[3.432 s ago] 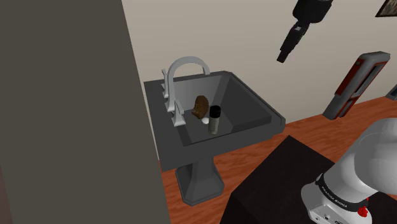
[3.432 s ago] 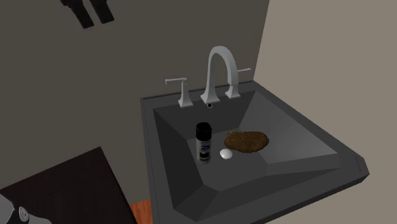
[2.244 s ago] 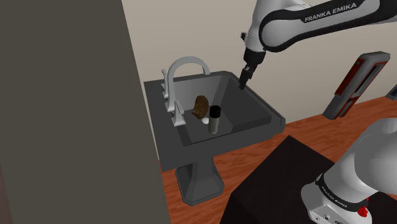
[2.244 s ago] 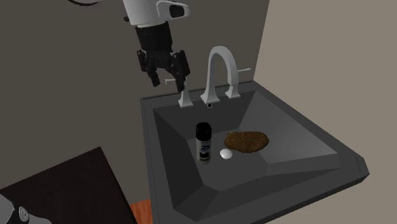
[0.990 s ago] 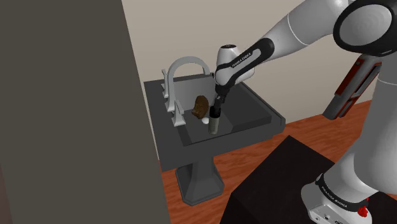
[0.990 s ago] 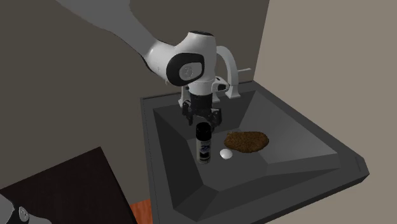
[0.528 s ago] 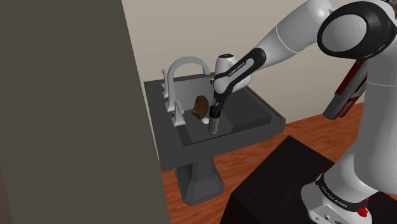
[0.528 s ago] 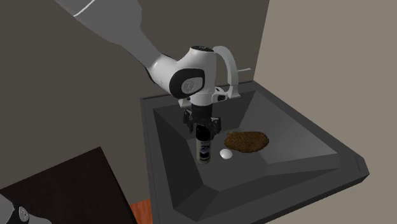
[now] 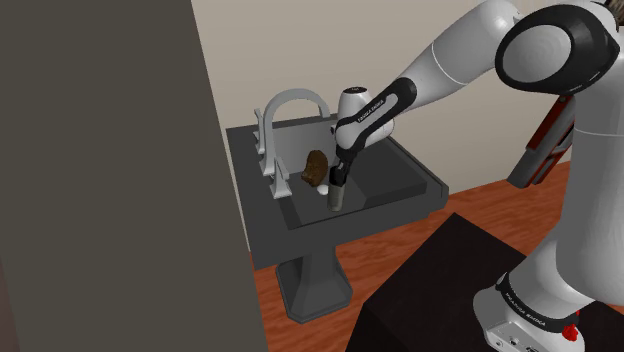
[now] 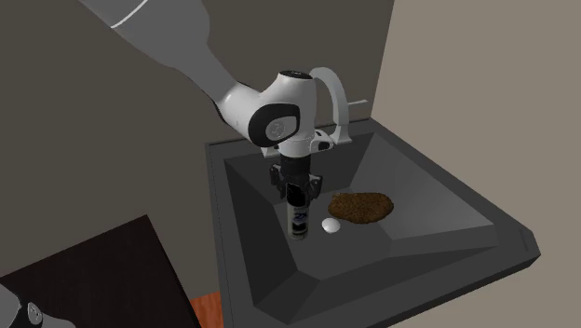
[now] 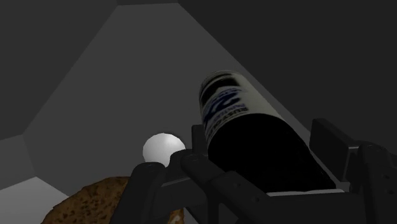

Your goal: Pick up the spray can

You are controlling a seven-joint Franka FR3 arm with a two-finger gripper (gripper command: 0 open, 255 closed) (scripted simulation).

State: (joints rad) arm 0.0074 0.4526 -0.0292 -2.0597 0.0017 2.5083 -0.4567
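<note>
The spray can (image 10: 299,222), dark with a black cap and a pale printed label, stands upright on the floor of the dark grey sink (image 10: 447,186). My gripper (image 10: 298,194) comes straight down on it from above and is open around its upper part. In the wrist view the can (image 11: 235,108) sits in the open gripper (image 11: 261,153), with a black finger on each side. In the shoulder view the gripper (image 9: 338,180) covers the can's cap, and the can's body (image 9: 336,197) shows below it.
A brown lumpy object (image 10: 361,207) and a small white drain plug (image 10: 331,225) lie beside the can. A silver faucet (image 10: 326,93) with two handles stands at the sink's back rim. The sink's sloped walls (image 9: 410,165) surround the can. The dark stand (image 9: 440,290) is close by.
The gripper came down over the can's cap and its fingers are still open around the can. The can still stands in the same spot in the basin.
</note>
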